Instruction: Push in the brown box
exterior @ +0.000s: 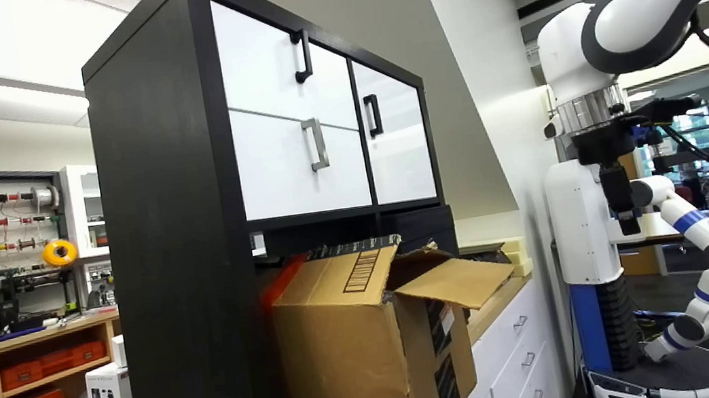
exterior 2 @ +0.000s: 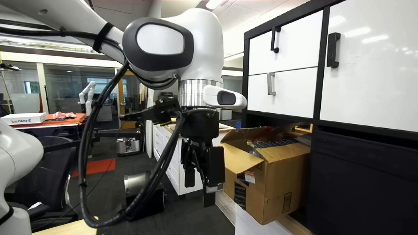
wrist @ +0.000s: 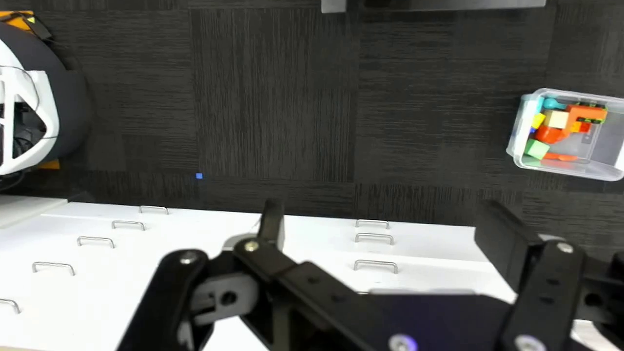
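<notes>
Partly inside black cabinet (exterior: 164,238), in exterior view: brown box (exterior: 344,358) juts out below white doors (exterior: 274,158), open flaps (exterior: 454,282) pointing outward. In exterior view: box overhangs counter (exterior 2: 295,225); back end hidden, long axis cannot be told; fingers (exterior 2: 215,166) point down. Wrist view: fingers spread wide, seen against white drawers (wrist: 319,243).

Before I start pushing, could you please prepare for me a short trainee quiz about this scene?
1. True or false: the brown box juts out beyond the front of the black cabinet.
2. Choose one: the gripper is a) shut, b) open, c) outside every view.
3. In the wrist view, what does the clear bin rest on?

Key: 1. true; 2. b; 3. the dark floor.
</notes>
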Motion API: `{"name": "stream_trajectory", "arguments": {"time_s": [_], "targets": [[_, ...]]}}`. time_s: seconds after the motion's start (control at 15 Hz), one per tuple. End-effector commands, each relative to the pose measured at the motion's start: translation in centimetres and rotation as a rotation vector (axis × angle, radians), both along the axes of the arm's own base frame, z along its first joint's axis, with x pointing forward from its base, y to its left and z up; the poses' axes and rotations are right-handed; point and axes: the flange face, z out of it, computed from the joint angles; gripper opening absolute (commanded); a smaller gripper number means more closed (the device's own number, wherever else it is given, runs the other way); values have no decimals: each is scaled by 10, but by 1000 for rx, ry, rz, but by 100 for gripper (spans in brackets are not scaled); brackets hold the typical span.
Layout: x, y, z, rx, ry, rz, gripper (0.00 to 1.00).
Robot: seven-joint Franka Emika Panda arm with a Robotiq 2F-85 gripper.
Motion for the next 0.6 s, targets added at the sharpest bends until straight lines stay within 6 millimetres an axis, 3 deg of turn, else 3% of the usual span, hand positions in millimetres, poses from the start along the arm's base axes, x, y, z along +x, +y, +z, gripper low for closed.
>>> {"name": "stream_trajectory", "arguments": {"time_s": [0.0, 0.53], "targets": [[17, 24, 10, 32, -48, 0, 100], [49, 93, 21, 91, -131, 22, 100]]}}
